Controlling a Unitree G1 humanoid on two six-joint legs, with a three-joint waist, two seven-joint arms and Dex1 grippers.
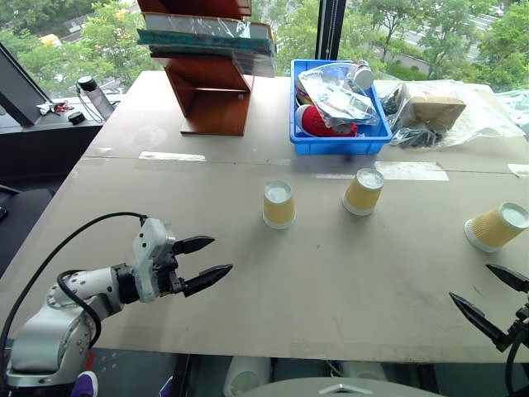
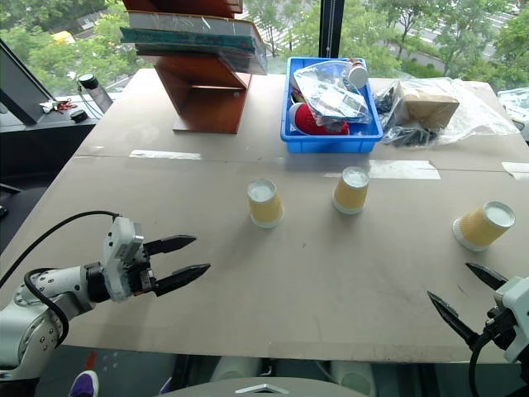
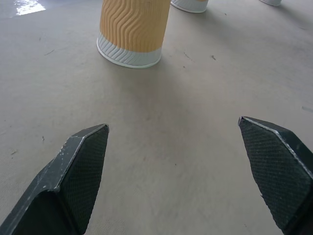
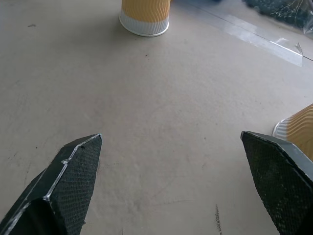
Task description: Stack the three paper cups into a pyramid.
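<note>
From the head views, three small tapered paper cups with yellow-tan ribbed sides stand upside down and well apart on the beige table [image 1: 248, 306]: the left cup [image 1: 278, 204] and the middle cup [image 1: 363, 191] near the centre, the right cup [image 1: 496, 227] towards the right edge. The left gripper [image 1: 208, 258] hovers with fingers spread, empty, near the left cup; the right gripper [image 2: 461, 299] is likewise spread and empty, just short of the right cup. No stacking has begun, so I judge the first step is bringing two cups side by side as a base; approach level and close gently on the ribbed wall to avoid crushing. In the left wrist view the left cup stands ahead between the spread fingers. The right wrist view has the middle cup ahead and the right cup beside one finger. No writing or brand is legible anywhere.
</note>
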